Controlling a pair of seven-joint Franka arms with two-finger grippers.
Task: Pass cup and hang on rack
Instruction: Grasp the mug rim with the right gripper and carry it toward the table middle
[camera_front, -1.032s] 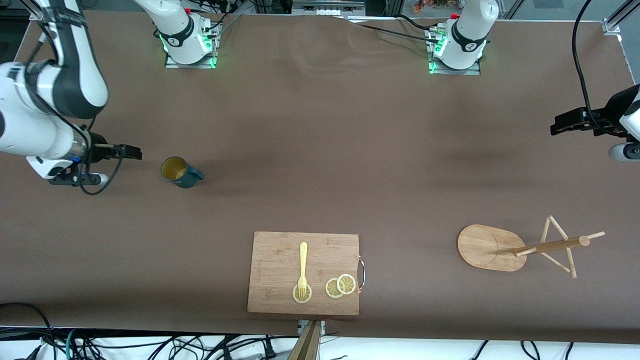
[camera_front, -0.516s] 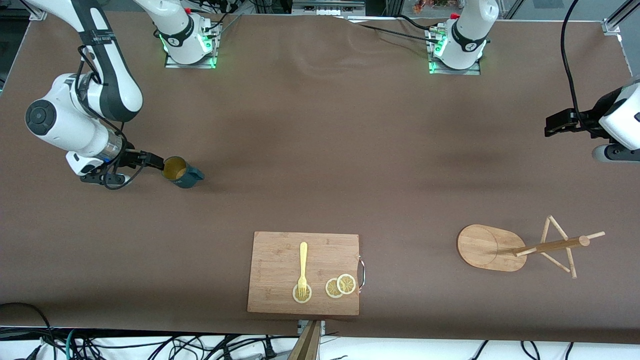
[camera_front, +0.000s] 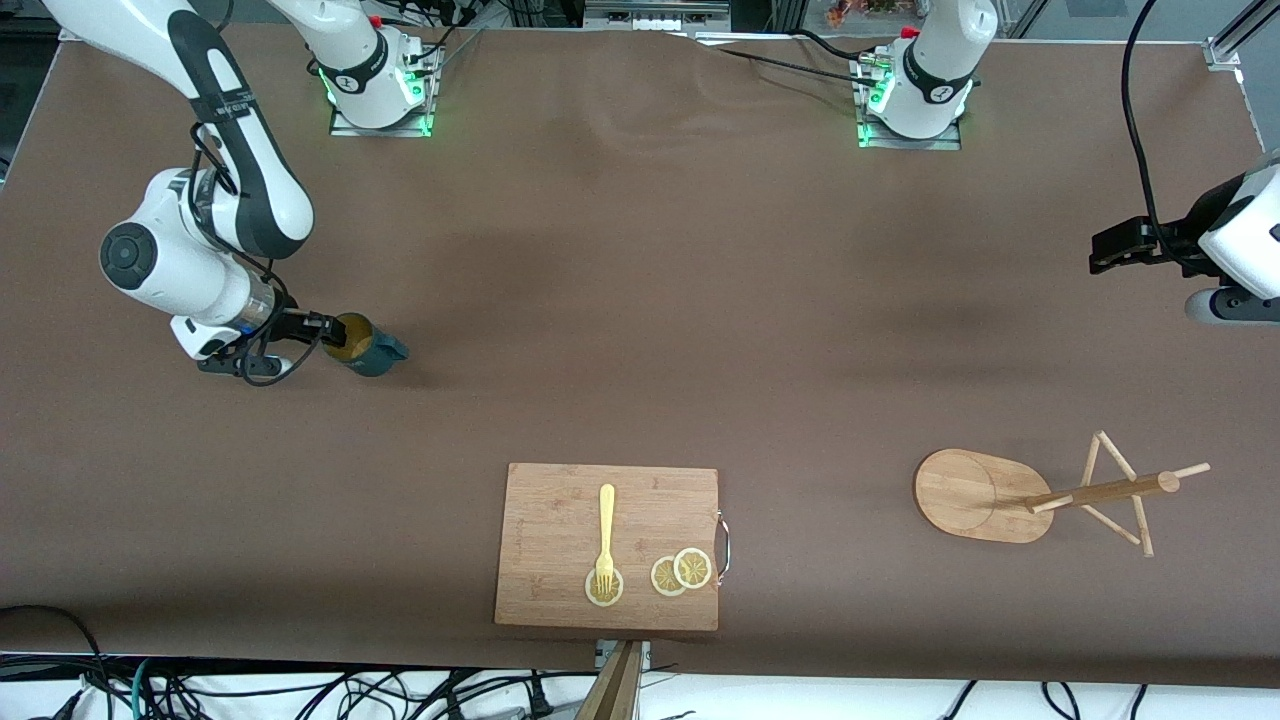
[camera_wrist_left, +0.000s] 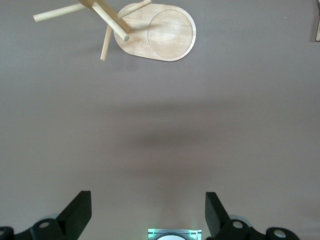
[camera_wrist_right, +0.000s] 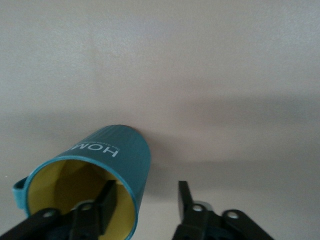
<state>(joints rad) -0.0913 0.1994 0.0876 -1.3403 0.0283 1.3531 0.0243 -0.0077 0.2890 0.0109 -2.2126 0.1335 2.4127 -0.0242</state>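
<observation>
In the front view, the cup (camera_front: 364, 345) is seen on the table toward the right arm's end, with the right gripper (camera_front: 330, 329) set at its rim. The rack (camera_front: 1040, 494) stands toward the left arm's end, near a cutting board (camera_front: 560, 510) bearing 1 fork (camera_front: 605, 535) and 3 lemon slices (camera_front: 680, 571). The left gripper (camera_front: 1110, 245) is held waiting over bare table.

In the left wrist view, the left gripper's fingers (camera_wrist_left: 77, 212) are spread wide, the rack's base (camera_wrist_left: 172, 35) shown ahead.

In the right wrist view, 1 finger (camera_wrist_right: 105, 200) is placed inside the cup (camera_wrist_right: 107, 155), the other outside its wall, a gap remaining.
</observation>
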